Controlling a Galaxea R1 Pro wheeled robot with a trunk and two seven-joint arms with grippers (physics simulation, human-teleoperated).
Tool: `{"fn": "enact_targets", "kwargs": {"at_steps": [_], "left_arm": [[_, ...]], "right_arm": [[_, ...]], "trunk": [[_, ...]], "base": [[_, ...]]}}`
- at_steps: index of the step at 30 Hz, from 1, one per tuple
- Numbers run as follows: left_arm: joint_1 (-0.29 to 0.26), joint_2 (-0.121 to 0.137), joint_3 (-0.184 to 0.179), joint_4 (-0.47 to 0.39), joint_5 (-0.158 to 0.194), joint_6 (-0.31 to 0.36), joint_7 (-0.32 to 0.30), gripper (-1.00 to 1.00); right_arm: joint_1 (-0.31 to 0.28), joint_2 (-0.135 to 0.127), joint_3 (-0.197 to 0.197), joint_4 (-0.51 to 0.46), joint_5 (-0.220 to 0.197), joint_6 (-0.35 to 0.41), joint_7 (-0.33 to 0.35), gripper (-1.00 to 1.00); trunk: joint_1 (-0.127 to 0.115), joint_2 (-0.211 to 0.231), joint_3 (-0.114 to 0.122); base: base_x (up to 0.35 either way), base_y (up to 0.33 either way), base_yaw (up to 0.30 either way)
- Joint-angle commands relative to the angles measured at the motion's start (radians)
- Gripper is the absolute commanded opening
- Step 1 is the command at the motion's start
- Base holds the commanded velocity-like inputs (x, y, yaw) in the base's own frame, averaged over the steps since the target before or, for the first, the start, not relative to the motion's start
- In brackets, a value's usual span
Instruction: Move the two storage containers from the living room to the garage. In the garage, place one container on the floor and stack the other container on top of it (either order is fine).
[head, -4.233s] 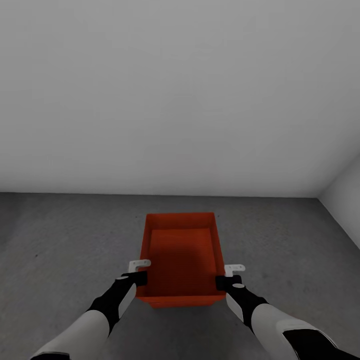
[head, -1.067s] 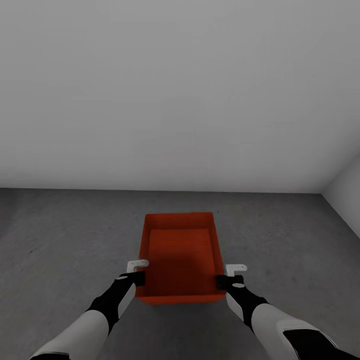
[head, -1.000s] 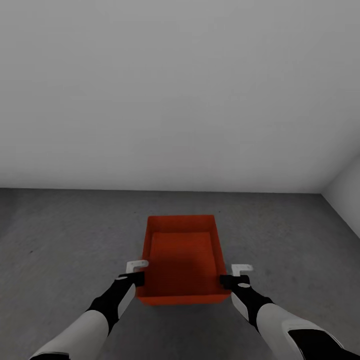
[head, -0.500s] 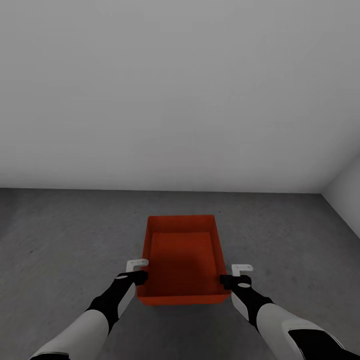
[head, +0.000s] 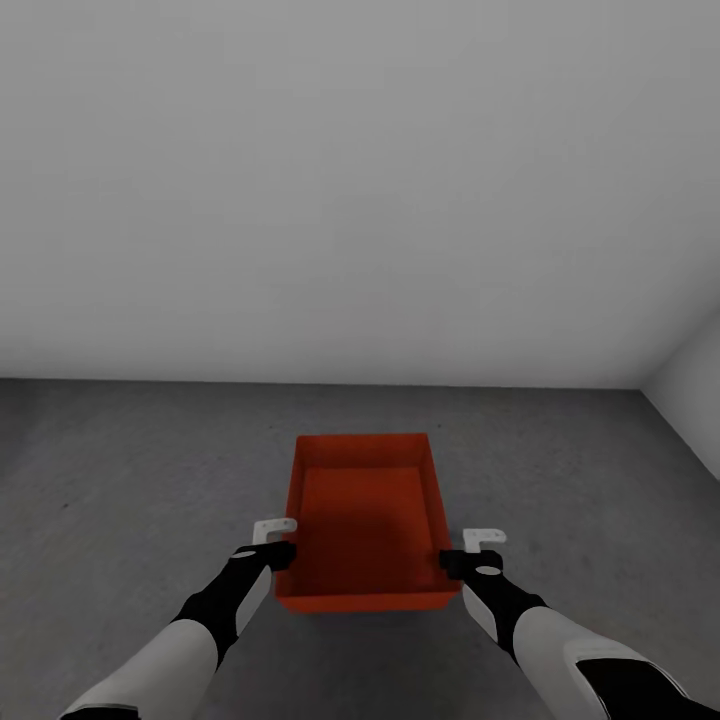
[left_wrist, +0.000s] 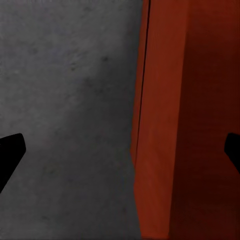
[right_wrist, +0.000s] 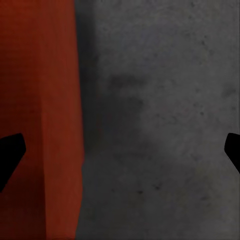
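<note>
**Bin on garage floor, both grippers spread**

Orange bin (head: 365, 520) sits on the grey concrete floor (head: 130, 470), at 6 o'clock of centre in the head view, near the wall (head: 360, 180). Left gripper (head: 278, 542) at its 9 o'clock side, right gripper (head: 468, 550) at 3 o'clock. Both jaws wide apart (each straddles a bin wall), clamping nothing.
</note>
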Motion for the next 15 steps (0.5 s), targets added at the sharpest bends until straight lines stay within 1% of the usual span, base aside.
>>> {"fn": "enact_targets", "kwargs": {"at_steps": [1,15], "left_arm": [[0.000,0.000,-0.001,-0.002,0.009,0.005,0.005,1.00],[0.000,0.000,0.001,-0.002,0.009,0.005,0.005,1.00]], "right_arm": [[-0.001,0.000,0.000,0.001,0.004,-0.003,-0.004,1.00],[-0.001,0.000,-0.001,0.001,0.005,-0.003,-0.007,1.00]], "trunk": [[-0.004,0.007,0.003],[-0.058,0.105,0.046]], "base": [[0.000,0.000,0.000],[0.000,0.000,0.000]]}}
